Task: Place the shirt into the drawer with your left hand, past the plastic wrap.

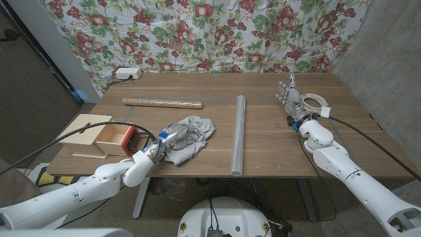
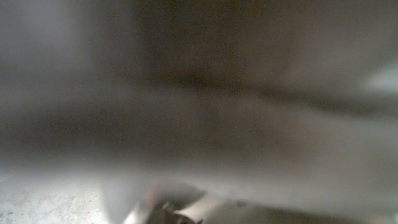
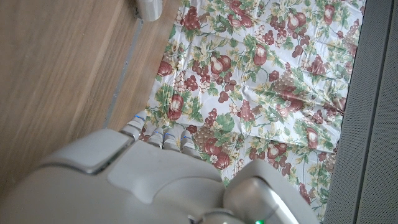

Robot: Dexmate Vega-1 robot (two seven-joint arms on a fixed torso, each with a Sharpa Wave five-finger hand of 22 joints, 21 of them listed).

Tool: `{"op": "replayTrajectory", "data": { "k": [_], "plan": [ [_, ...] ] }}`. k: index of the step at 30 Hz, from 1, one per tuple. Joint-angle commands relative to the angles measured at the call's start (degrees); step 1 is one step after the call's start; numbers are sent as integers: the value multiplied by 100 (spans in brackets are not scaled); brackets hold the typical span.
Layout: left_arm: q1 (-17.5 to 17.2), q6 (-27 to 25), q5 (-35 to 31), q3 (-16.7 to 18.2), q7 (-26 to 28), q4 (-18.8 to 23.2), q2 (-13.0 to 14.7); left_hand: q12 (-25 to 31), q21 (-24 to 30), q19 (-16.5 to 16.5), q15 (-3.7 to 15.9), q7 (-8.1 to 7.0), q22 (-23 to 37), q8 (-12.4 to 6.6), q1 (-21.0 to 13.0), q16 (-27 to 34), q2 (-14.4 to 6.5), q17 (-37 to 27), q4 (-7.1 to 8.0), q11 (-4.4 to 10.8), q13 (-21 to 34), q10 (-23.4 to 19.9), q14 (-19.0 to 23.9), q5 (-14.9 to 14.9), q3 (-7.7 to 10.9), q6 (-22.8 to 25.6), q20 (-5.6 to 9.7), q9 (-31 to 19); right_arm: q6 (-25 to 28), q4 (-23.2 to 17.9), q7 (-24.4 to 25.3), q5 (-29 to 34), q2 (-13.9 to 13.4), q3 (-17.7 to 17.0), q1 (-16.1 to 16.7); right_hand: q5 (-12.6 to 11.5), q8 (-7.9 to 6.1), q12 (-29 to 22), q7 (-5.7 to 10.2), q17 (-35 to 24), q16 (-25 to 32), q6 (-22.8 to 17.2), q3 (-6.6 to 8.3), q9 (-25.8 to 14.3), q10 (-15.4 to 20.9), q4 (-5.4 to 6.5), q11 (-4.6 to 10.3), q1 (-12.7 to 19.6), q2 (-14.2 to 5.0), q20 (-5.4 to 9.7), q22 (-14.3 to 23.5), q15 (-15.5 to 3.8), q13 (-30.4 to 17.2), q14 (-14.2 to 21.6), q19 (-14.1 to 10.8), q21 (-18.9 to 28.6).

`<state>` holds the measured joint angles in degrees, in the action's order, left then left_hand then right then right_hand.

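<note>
We see the left hand (image 1: 166,139) down on the near-left edge of the shirt (image 1: 191,135), a grey crumpled heap on the surface (image 1: 276,141). Its fingers reach into the folds; we cannot tell if they actually pinch cloth, and the left wrist view is just a grey blur.

Key relation: the drawer (image 1: 117,139), a small open wooden box, sits just beside the left hand on the robot's left, with the shirt on the hand's other side. So we judge the carry goes leftward. The plastic wrap (image 1: 239,135), a clear tube with its long axis running near to far, lies on the robot's right of the shirt, away from that path. A brown paper roll (image 1: 162,103) lies crosswise farther back.

The right hand (image 1: 290,97) stands far off on the right, fingers up and apart, holding nothing. The left hand is clearly nearer.
</note>
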<state>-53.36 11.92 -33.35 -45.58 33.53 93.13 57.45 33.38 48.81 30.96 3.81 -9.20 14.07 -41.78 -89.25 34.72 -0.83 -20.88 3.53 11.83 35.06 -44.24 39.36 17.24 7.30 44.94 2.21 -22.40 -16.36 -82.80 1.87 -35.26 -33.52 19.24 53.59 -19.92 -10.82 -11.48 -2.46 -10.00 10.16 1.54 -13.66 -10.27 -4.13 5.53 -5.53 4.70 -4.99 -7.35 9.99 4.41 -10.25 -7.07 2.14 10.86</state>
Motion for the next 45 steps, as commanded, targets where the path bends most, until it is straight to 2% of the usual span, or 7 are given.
{"op": "replayTrajectory", "data": {
  "k": [1, 5, 6, 11, 21, 25, 45],
  "plan": [
    [6, 41, 126, 66, 150, -20, -109, 298, 65, -1, 547, 93, 2643, -260, -302, 851, -276, -2778, -1163, 15, 438, -30, 49, 100, 1252, 189, 1073, -1848, -1, 18, 25, -29, 11, -24, 21, 17, -22, -54, -13, -25, 34, -24, 20, -31, 11, 14, -11, -14, -15, 2, 19, -40, -32, -21, -5, 22],
    [-23, 27, 199, 99, 172, 30, -123, 720, 0, -19, 450, 129, 2626, -645, -335, 914, -335, -3011, -1266, -3, 943, -149, -63, 64, 1308, 371, 1054, -2268, -16, 10, 40, -22, 3, -32, 45, 18, -22, -54, -12, -25, 35, -27, 21, -31, 12, 14, -13, -16, -15, 0, 19, -40, -32, -20, -5, 22],
    [-30, 32, 221, 108, 185, 36, -127, 1023, -42, 13, 397, 151, 2614, -908, -348, 990, -343, -3252, -1316, -14, 1391, -93, -149, 158, 1392, 336, 1047, -2639, -28, 15, 40, -9, 1, -30, 48, 18, -22, -54, -18, -25, 35, -28, 21, -31, 10, 15, -17, -16, -15, -2, 19, -44, -32, -18, -4, 21],
    [-73, 2, 274, 151, 205, 116, -112, 1544, 152, -48, 327, 128, 2817, -1170, -450, 941, -203, -3609, -1360, 11, 2206, -97, -166, 664, 1692, 517, 1034, -2803, -45, 30, 33, -25, 13, -34, 59, 19, -20, -52, -10, -25, 34, -27, 22, -31, 7, 15, -10, -18, -15, 0, 19, -39, -32, -21, -4, 22],
    [-168, -146, 333, 279, 285, 360, -46, 1651, 308, -87, 278, 256, 2943, -1338, -442, 923, -116, -3874, -1355, 7, 2449, -38, -156, 887, 1878, 739, 1033, -2826, -53, 59, 29, -60, 46, -36, 63, 21, -18, -54, -15, -25, 33, -29, 26, -31, 12, 16, -14, -20, -16, -2, 19, -36, -32, -25, 1, 20],
    [-206, -241, 355, 353, 314, 515, -4, 1682, 363, -133, 275, 403, 2987, -1493, -429, 905, -86, -3980, -1351, 5, 2480, -82, -156, 955, 1958, 1084, 1027, -2810, -79, 77, 23, -64, 60, -38, 65, 21, -17, -54, -10, -25, 34, -28, 27, -31, 11, 16, -14, -20, -17, 3, 19, -41, -32, -22, 1, 20],
    [-331, -498, 424, 603, 515, 909, 115, 1724, 548, -239, 239, 432, 3102, -1630, -385, 854, 6, -4308, -1351, 0, 2502, -180, -136, 1112, 2203, 1225, 1032, -2768, -107, 115, -16, -62, 58, -34, 57, 24, -15, -51, -10, -25, 34, -33, 34, -31, 5, 16, -15, -23, -16, -6, 19, -41, -32, -24, 8, 19]
  ]
}}
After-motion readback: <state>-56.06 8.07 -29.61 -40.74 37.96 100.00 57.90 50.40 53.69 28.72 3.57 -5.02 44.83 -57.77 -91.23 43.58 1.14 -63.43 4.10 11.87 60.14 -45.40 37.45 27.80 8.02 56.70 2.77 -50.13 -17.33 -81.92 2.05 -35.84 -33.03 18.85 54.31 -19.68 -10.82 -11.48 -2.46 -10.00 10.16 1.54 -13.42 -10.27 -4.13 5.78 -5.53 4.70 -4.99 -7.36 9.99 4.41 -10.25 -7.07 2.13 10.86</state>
